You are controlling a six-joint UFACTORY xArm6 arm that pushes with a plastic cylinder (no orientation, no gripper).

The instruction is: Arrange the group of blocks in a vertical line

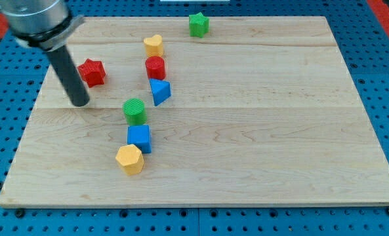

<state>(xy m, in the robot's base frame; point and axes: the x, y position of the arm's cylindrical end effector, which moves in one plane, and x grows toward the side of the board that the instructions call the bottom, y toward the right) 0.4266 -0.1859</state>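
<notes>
My tip (pixel 80 103) rests on the wooden board (pixel 260 131) at the view's left, just below and left of the red star block (pixel 92 72). A rough column of blocks runs to its right: yellow heart (pixel 153 45) at top, red cylinder (pixel 155 67), blue triangle (pixel 159 91), green cylinder (pixel 134 111), blue cube (pixel 140 138), yellow hexagon (pixel 130 158) at the bottom. The lower three sit a little left of the upper three. My tip is about a block's width left of the green cylinder and touches no block.
A green star block (pixel 198 24) sits alone near the board's top edge, right of the column. The board lies on a blue perforated surface (pixel 384 78). The arm's grey body (pixel 37 19) fills the view's top left corner.
</notes>
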